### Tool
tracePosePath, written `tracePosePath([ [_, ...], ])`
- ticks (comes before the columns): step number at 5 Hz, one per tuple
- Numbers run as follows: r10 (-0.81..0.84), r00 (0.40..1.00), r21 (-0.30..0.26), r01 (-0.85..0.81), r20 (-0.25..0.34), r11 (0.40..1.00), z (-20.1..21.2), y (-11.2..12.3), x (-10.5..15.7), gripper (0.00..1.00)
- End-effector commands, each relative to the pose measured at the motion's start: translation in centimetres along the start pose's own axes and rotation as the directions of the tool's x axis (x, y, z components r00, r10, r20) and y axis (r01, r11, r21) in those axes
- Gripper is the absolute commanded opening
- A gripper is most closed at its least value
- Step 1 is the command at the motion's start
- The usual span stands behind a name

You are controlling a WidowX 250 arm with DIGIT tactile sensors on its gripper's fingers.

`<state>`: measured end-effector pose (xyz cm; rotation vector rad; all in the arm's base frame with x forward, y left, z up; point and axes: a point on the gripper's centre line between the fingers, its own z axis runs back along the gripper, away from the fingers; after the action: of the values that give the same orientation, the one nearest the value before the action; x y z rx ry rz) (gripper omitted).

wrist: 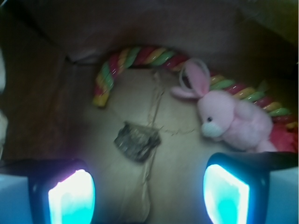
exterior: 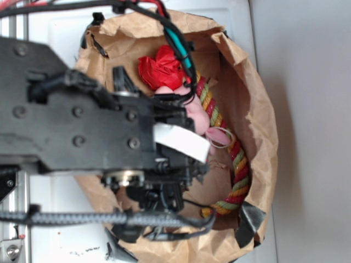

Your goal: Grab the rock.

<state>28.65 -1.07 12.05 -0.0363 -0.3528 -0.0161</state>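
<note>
The rock, a small grey-brown angular lump, lies on the creased brown floor of the paper bag, between and just beyond the two glowing fingertips of the gripper, whose jaws stand spread apart with nothing in them. Beyond the rock a red, yellow and green twisted rope curves along the bag wall. A pink plush rabbit lies against the rope, well apart from the rock, with a red crinkled ball beside it.
</note>
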Motion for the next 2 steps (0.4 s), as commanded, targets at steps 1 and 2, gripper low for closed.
tracePosePath([
  [1, -0.011, 1.000, 0.039, 0.010, 0.028, 0.999, -1.2, -0.3, 0.5, 1.00],
  [2, -0.010, 1.000, 0.060, 0.009, 0.017, 0.998, -2.3, -0.5, 0.4, 1.00],
])
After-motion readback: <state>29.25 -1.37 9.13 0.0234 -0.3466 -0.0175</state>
